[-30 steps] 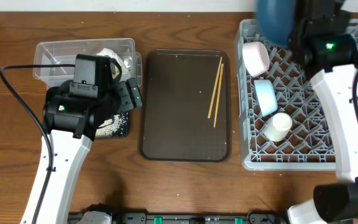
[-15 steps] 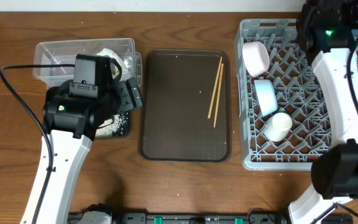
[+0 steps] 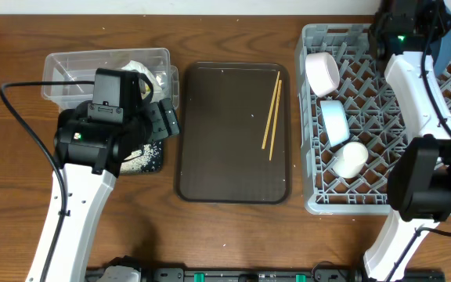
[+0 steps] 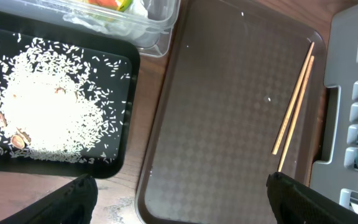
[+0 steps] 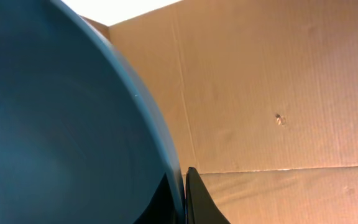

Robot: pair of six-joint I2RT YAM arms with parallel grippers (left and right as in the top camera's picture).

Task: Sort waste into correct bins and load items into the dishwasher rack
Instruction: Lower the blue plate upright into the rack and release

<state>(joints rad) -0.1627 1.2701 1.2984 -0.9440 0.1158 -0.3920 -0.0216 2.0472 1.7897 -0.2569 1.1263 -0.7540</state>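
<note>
Rack [image 3: 351, 205] far-right corner: plate [image 3: 443, 41] now there.

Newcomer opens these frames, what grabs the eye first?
The grey dishwasher rack at right, holding a white bowl, pale blue bowl and small white cup, and the dark blue plate filling the left part of the right wrist view. Then the white rice heap on the black tray at left, and two chopsticks alone on the centre brown tray.
</note>
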